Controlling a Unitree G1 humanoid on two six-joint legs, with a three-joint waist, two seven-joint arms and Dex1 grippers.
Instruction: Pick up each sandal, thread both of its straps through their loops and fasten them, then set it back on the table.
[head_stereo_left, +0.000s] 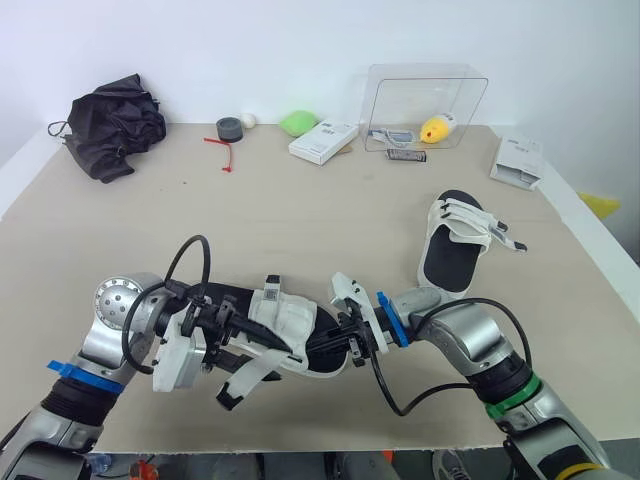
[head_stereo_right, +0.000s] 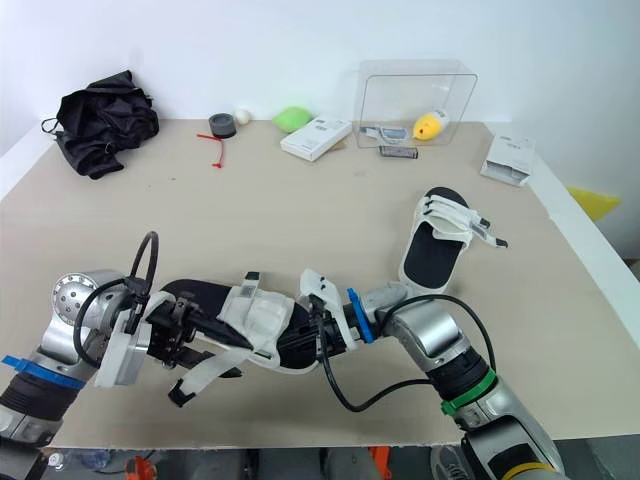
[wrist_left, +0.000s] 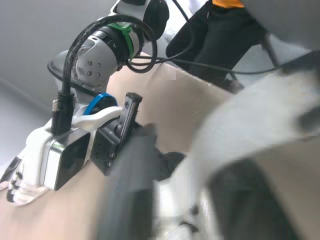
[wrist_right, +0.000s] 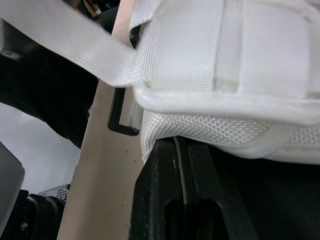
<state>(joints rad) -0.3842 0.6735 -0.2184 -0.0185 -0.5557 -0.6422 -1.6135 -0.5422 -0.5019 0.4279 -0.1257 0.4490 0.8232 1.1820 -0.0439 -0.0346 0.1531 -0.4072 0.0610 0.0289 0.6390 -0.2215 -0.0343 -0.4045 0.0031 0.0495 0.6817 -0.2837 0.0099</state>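
White webbing over a black sole: the sandal (head_stereo_left: 290, 325) is held crosswise between the two arms at the near edge of the surface (head_stereo_left: 300, 220), and I would say it sits there so that each arm can reach one end. The right claw (head_stereo_left: 345, 345) appears pressed onto the sandal's end, pinching it, which I take as the steadying hold while the other arm does the finer job. The left claw (head_stereo_left: 222, 338) is right up against the strap side; it is partly open. One loose strap (head_stereo_left: 242, 383) droops below the sandal toward the surface's edge, not yet fastened, and the right wrist view shows a black loop (wrist_right: 120, 127) just beside the webbing with a strap running past it. The second sandal (head_stereo_left: 455, 245) lies well apart on the right, sole up to view, its straps folded across it. My guess is that threading is the step in hand
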